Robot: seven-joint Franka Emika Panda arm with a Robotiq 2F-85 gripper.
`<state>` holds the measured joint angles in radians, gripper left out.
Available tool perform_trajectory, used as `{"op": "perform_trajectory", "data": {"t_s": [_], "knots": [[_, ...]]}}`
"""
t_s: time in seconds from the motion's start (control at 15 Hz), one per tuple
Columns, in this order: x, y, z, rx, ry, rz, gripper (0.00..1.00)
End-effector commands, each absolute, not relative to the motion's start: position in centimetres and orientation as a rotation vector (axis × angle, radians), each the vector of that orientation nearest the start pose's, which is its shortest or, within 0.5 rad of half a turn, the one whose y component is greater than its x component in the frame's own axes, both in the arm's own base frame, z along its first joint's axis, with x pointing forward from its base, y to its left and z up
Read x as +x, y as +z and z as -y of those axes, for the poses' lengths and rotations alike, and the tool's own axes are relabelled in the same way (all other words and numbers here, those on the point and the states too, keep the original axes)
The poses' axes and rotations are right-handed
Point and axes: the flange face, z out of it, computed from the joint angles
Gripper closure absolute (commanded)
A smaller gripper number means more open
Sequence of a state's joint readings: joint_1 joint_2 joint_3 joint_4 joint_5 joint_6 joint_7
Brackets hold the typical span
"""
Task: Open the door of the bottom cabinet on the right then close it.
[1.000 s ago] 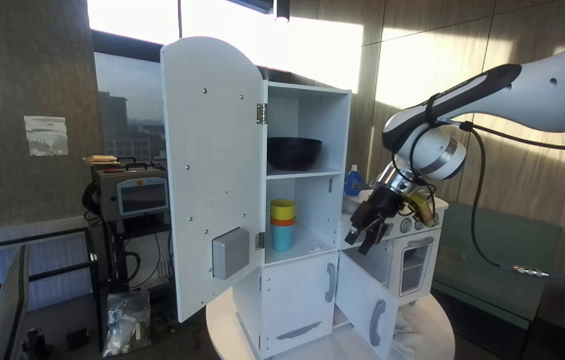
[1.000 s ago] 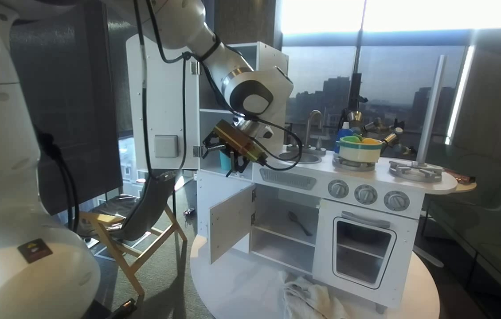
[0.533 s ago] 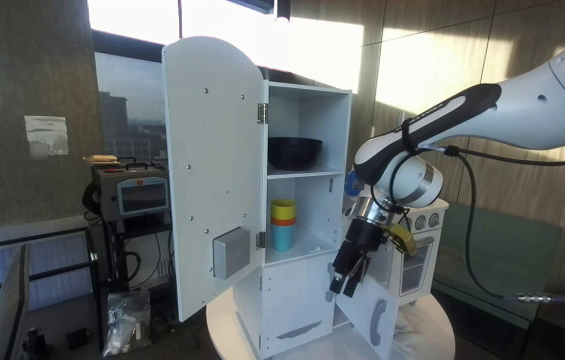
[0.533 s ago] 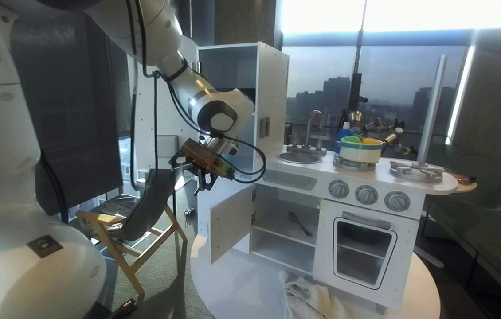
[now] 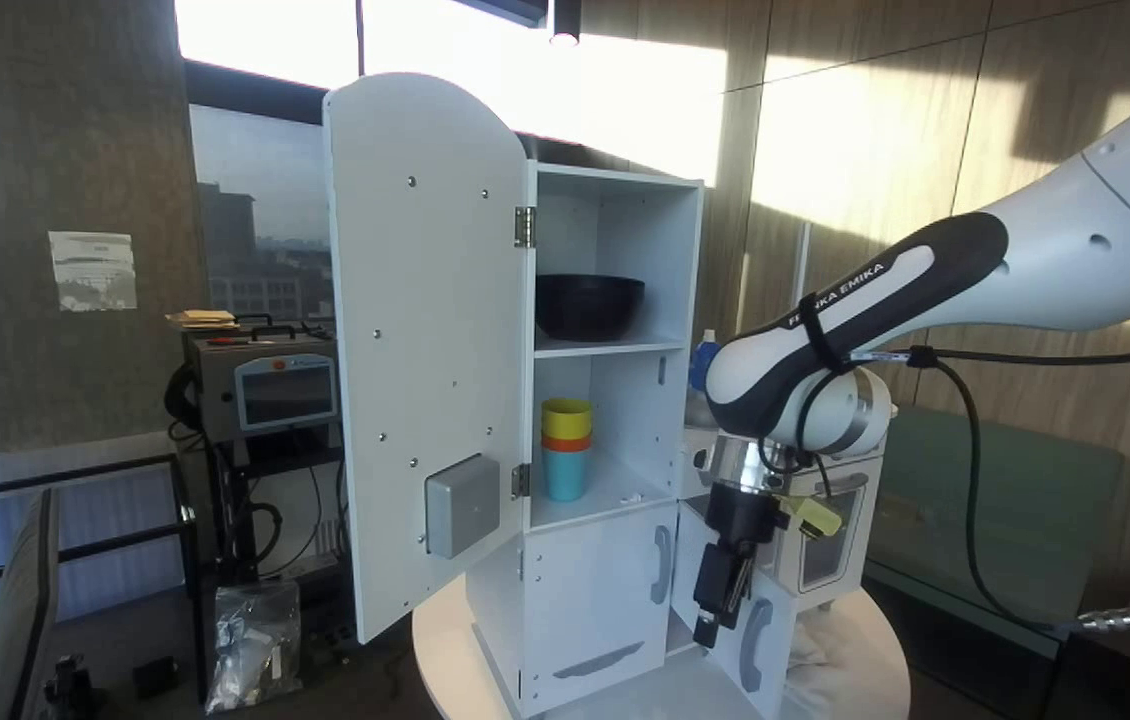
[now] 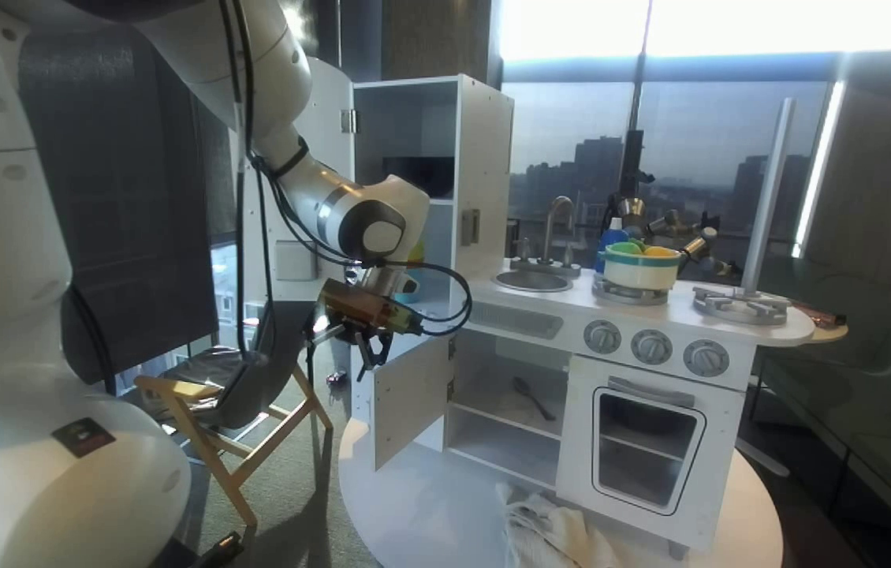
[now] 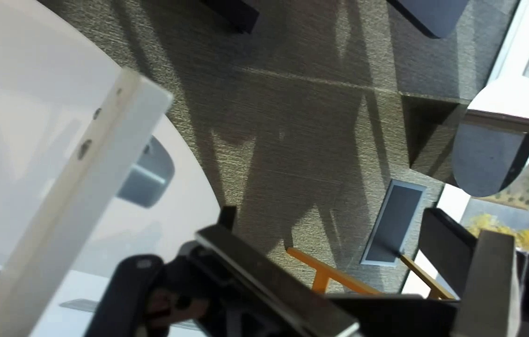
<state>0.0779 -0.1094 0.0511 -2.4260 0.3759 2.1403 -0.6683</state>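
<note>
The gripper (image 7: 334,229) has its fingers (image 7: 274,277) spread wide with nothing between them; in the wrist view, floor (image 7: 292,154) and part of a wooden chair (image 7: 323,268) show past the gap. It points down on the outer side of the small door (image 6: 412,402), the side that carries the grey handle (image 7: 150,180). That placing suits a push: no grasp is needed to swing a panel home, so this looks like the start of the closing half of the task. The fingers appear apart from the handle; whether another part of the gripper touches the door, I cannot tell.

The door stands well open in both exterior views, leaving the bottom cabinet (image 6: 493,371) exposed. Its hinges (image 6: 451,387) are on the fridge side, so pressing near the handle, by the free edge, should take least force.

Inside, a spoon (image 6: 532,398) sits behind the shelf's front edge and probably will not meet the door. A towel (image 6: 552,530) lies bunched on the round table (image 6: 422,509) below; it could drag on the door's lower edge. The tall door (image 5: 425,330) hangs open well apart, so it seems no hindrance.
</note>
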Motion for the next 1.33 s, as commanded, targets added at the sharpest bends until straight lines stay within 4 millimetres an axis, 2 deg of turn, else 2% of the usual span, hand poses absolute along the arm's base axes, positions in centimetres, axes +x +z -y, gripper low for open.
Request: {"op": "perform_trajectory", "data": {"t_s": [0.0,0.33,0.53,1.0,1.27], "knots": [[44.1,33.5,-6.8,-2.799,0.061,0.804,0.00],[44.1,33.0,-5.4,-2.927,0.000,0.866,0.00],[44.6,33.1,-3.7,-3.014,-0.039,0.848,0.00],[45.4,33.0,2.4,-3.203,-0.104,0.638,0.00],[45.9,32.5,4.8,-3.263,-0.167,0.434,0.00]]}}
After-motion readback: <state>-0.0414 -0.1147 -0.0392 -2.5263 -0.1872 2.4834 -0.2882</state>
